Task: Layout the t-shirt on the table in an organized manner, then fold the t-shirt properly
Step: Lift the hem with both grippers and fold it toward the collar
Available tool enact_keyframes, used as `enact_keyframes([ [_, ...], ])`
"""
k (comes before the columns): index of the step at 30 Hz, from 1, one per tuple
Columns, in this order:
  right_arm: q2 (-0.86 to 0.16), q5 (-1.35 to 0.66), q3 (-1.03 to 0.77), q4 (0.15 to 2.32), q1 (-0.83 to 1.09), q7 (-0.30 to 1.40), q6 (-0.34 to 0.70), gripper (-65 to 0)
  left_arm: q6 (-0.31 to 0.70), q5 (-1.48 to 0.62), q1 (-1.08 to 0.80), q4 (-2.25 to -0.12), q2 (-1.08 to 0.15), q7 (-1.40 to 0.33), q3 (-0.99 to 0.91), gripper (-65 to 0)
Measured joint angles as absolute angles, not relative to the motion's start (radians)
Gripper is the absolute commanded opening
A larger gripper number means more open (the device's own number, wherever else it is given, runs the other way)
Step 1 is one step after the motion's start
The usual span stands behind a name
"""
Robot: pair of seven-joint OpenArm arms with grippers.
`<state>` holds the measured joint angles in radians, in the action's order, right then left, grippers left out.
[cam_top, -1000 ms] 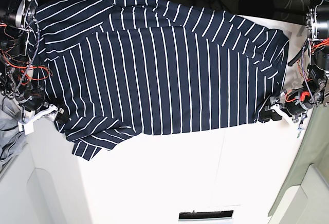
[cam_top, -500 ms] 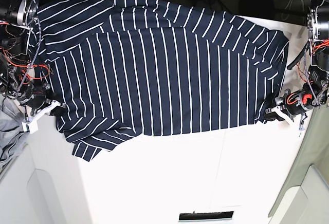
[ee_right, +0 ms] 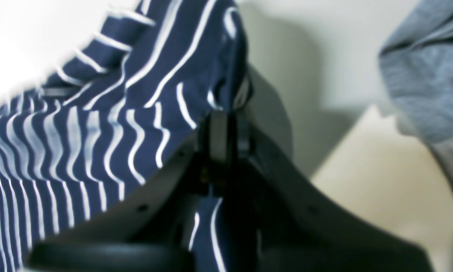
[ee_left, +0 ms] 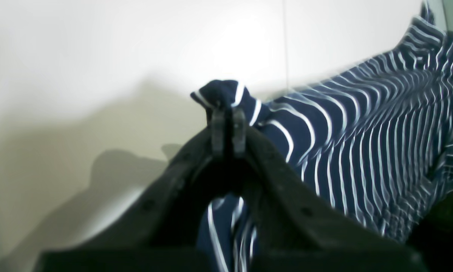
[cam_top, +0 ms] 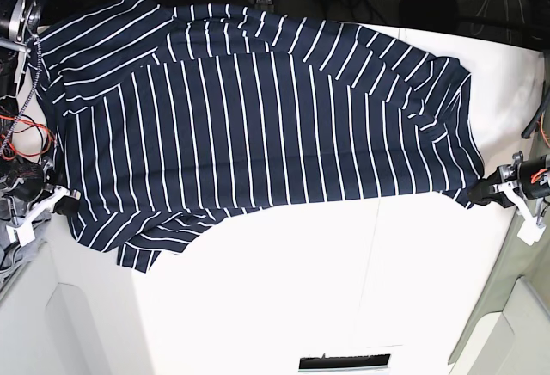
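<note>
Both my grippers are clamped on the t-shirt [cam_top: 258, 126]: my left gripper [cam_top: 483, 194] pinches one lower corner at the table's [cam_top: 301, 298] edge, and my right gripper [cam_top: 67, 205] pinches the opposite corner. Between them the striped cloth lies spread across the far half of the white tabletop. From the left wrist view I see a small tuft of fabric poking up past my closed left gripper [ee_left: 228, 113], with the shirt [ee_left: 362, 143] trailing away. The right wrist view shows a plain grey cloth [ee_right: 426, 75] hanging close beside my right gripper [ee_right: 224, 113].
</note>
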<state>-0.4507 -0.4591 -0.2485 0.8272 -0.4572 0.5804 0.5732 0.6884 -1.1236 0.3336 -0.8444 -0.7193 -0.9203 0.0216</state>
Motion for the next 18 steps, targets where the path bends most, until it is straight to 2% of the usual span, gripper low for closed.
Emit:
enact_keyframes([
  [4, -0.486, -0.512, -0.248, 0.852, -0.436, 0.603, 0.575, -65.0, 0.689, -1.255, 0.239, -1.018, -0.757, -1.019, 0.023, -65.0],
  [8, -0.513, -0.536, -0.248, 0.913, -0.348, 0.612, 0.579, -65.0, 0.69, -1.303, 0.143, -1.163, -0.807, -1.043, 0.025, -65.0],
  [15, -0.522, -0.569, -0.249, 0.997, -0.189, 0.617, 0.577, -65.0, 0.69, -1.291, 0.029, -1.21, -0.803, -1.051, 0.025, -65.0],
  [16, -0.52, -0.566, -0.249, 0.997, -0.176, 0.612, 0.577, -63.2, 0.689, -1.291, 0.023, -1.21, -0.793, -1.048, 0.025, -65.0],
  [18, -0.52, -0.568, -0.249, 0.997, -0.157, 0.591, 0.57, -42.5, 0.69, -1.289, 0.016, -1.21, -0.775, -1.046, 0.025, -65.0],
])
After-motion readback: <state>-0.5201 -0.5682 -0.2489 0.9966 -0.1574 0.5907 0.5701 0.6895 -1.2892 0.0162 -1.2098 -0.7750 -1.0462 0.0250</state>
